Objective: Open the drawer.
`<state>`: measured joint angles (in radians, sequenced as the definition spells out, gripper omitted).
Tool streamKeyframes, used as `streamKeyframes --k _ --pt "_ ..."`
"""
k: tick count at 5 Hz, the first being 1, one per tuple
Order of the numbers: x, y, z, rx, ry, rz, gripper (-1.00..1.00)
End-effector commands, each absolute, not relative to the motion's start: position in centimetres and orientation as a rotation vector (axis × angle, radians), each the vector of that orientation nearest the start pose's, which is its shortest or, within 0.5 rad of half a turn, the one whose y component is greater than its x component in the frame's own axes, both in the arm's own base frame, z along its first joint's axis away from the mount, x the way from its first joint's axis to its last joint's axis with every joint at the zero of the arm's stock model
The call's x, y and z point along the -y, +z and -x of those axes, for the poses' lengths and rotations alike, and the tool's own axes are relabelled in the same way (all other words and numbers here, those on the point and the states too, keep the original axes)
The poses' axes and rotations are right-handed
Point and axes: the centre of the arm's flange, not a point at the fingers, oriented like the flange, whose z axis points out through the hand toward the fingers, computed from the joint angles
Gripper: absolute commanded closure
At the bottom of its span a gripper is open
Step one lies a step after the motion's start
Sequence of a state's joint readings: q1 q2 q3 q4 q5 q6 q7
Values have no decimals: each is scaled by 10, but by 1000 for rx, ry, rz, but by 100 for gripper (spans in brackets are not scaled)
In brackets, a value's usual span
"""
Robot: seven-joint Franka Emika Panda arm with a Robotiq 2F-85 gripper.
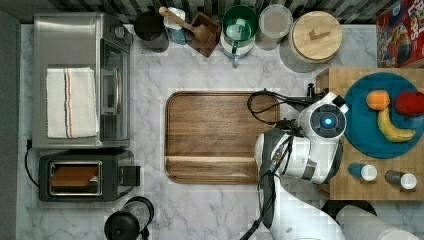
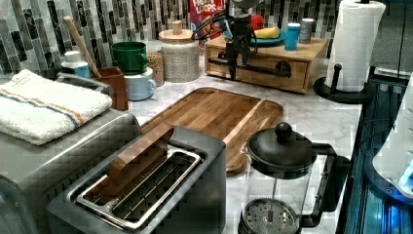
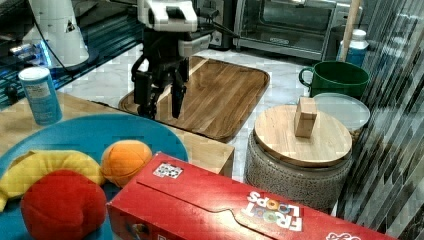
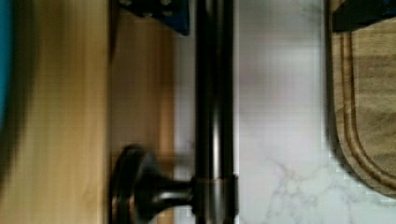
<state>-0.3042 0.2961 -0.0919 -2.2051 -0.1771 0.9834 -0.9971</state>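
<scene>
The drawer [image 2: 265, 65] is the front of a light wood box and sits flush with it in the left view. A long black bar handle [image 2: 253, 68] runs across its front. My gripper [image 2: 234, 62] hangs down in front of the drawer, open, with one finger on each side of the bar. In the wrist view the handle [image 4: 215, 107] passes between the fingertips [image 4: 161, 14], and its round mount [image 4: 140, 186] meets the drawer front [image 4: 140, 84]. From the right view the gripper [image 3: 160, 102] shows both fingers spread, just off the box's edge.
A dark cutting board [image 1: 215, 135] lies on the marble counter beside the drawer box. A blue plate [image 1: 360, 125] with toy fruit and two shakers sit on the box. A paper towel roll [image 2: 353, 44] stands at the left view's right, a lidded jar [image 2: 180, 56] beside the box.
</scene>
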Motion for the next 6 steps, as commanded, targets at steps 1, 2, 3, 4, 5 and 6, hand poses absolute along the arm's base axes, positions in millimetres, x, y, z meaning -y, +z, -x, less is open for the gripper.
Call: streamKeyframes --k 1,2,3,4,5,6 --pt "165 259 -543 111 -138 3215 -100" --pt "146 255 -552 164 -110 3177 -100" --pt "122 258 -561 221 -38 3147 -100" --pt "86 257 -563 238 31 3125 -100" --pt "39 256 -560 247 21 3174 -100" --pt "1 256 -556 261 21 3184 -100"
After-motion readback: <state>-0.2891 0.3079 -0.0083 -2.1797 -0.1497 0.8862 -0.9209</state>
